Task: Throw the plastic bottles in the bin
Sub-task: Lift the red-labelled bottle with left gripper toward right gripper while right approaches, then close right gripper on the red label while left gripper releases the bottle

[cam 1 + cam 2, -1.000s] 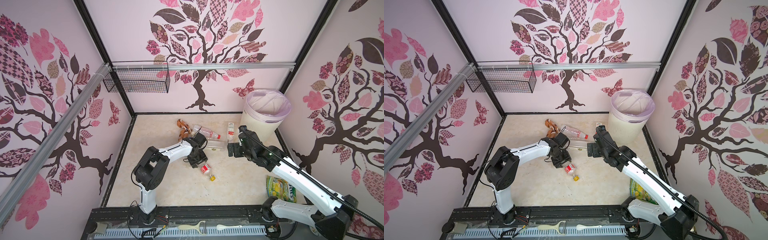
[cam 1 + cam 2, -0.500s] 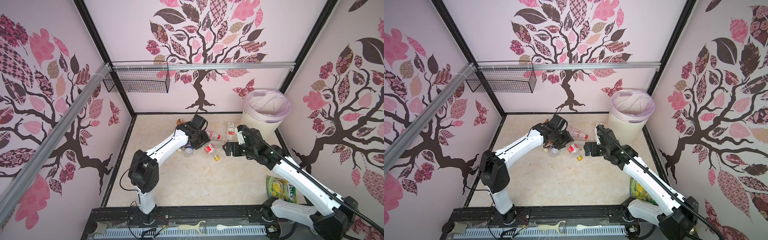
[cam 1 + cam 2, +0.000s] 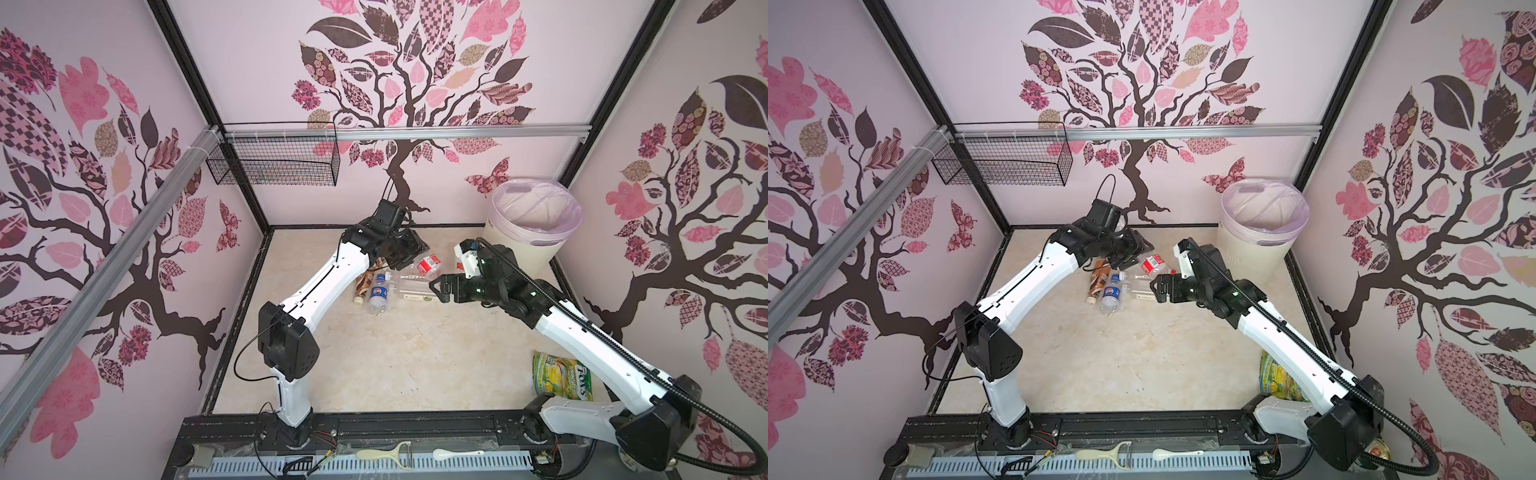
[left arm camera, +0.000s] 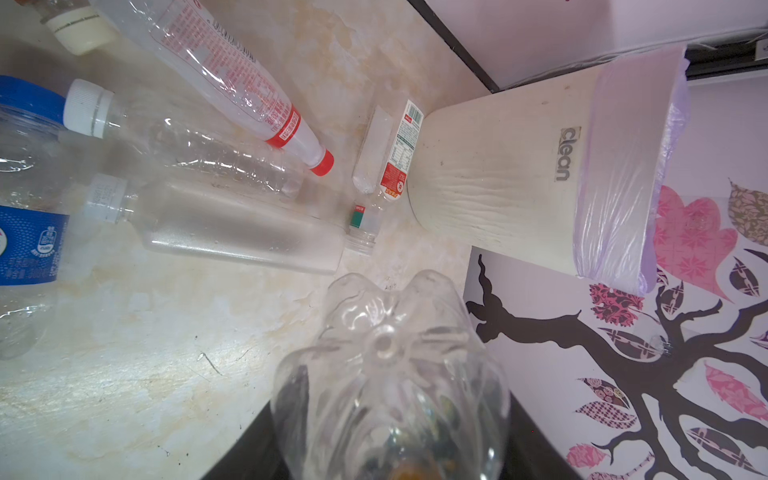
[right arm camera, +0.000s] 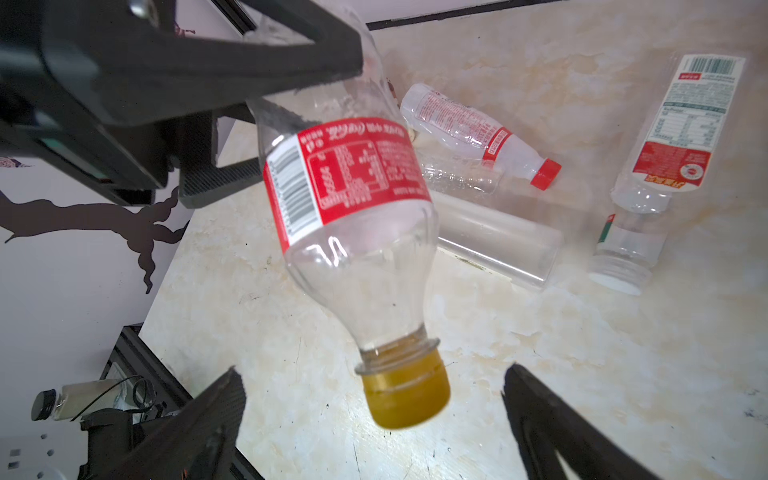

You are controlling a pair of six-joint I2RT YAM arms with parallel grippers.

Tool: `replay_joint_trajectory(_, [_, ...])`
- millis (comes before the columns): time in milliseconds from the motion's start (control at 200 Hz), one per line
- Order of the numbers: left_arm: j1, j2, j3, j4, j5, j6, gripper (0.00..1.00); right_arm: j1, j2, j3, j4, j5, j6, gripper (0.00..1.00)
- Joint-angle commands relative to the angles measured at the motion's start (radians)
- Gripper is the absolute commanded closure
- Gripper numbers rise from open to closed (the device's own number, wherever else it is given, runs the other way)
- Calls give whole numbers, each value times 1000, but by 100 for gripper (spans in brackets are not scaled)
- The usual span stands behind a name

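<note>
1. The red-labelled plastic bottle [image 5: 353, 195] hung clear of the floor a little way out from the bin [image 3: 528, 257]. Its yellow cap pointed at the right gripper [image 3: 438, 289].
2. The left gripper [image 3: 409, 254] was pinching that bottle near its base end. Its wrist camera showed only the clear, lobed bottom, up close.
3. The right gripper was spread wide and held nothing. In its wrist view, its two fingers sat either side of the yellow cap, apart from it.
4. Nearest the bin, an uncapped bottle [image 4: 386, 166] with a red and white label lay on the floor just beside the bin's wall.
5. Farther from the bin lay a red-capped bottle [image 5: 478, 133], a bare clear bottle [image 4: 232, 224], a white-capped clear bottle [image 4: 187, 158], a blue-labelled bottle [image 3: 377, 293] and a brown-wrapped bottle [image 3: 1099, 279], all bunched together.
6. A yellow-green snack bag [image 3: 561, 376] lay well apart from the bin, by the right arm's base.
</note>
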Motion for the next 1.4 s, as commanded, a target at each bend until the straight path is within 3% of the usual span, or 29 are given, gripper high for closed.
replay_joint_trajectory(0, [-1,3,12,5,38,5,43,-10,39,66,28,-3,-22,1])
replay_joint_trajectory(210, [3,-34,-26,27,61,-20,43,-18,82,77,78,-34,1,3])
replay_joint_trajectory(540, [7,-56,-31,23,88,-45,43,-16,127,69,140,-86,62,20])
replay_joint_trajectory(720, [9,-85,-79,52,84,-74,41,-17,129,66,158,-93,75,35])
replay_joint_trajectory(1010, [29,-75,-71,51,78,-81,30,-19,126,68,135,-82,73,45])
replay_joint_trajectory(1390, [70,-34,111,-33,90,-80,2,-47,127,138,54,-30,55,45])
